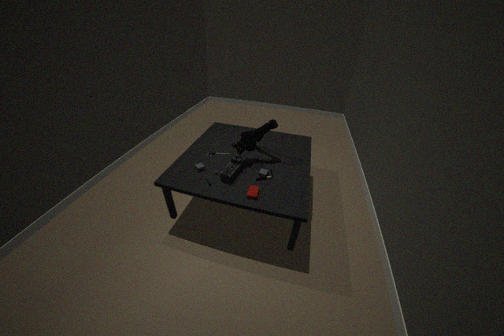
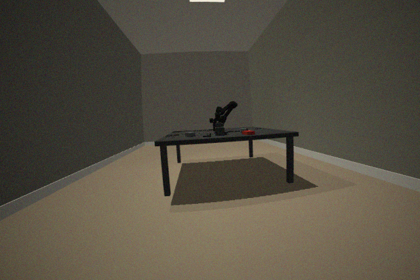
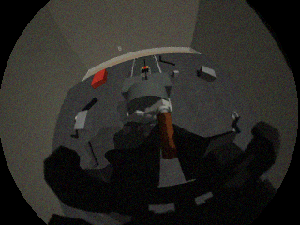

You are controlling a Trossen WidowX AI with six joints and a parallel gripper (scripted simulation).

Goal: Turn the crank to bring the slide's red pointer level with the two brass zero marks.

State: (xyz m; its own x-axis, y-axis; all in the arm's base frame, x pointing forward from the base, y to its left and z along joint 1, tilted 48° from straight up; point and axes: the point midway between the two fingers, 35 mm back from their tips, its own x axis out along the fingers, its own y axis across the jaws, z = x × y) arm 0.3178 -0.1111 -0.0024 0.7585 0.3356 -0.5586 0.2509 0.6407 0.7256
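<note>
The machine (image 1: 231, 172) (image 2: 219, 131) (image 3: 147, 86) is a dark grey housing on the table, with two light rails at its far side in the wrist view. The crank's orange-brown handle (image 3: 167, 141) stands at the near side of the housing, beside a pale crank piece. My gripper (image 3: 163, 126) is shut on the handle, with a dark finger on either side of it. The slide's small red pointer (image 3: 145, 67) shows between the rails, with yellowish marks beside it. It is too small and dim to tell whether pointer and marks are level.
A red block (image 1: 253, 192) (image 2: 248, 132) (image 3: 99, 79) lies left of the machine in the wrist view. A grey block (image 1: 263, 171) (image 3: 81, 120) and a black bar (image 3: 90, 103) lie on that side too. Another grey block (image 1: 199, 167) (image 3: 207, 73) lies on the right.
</note>
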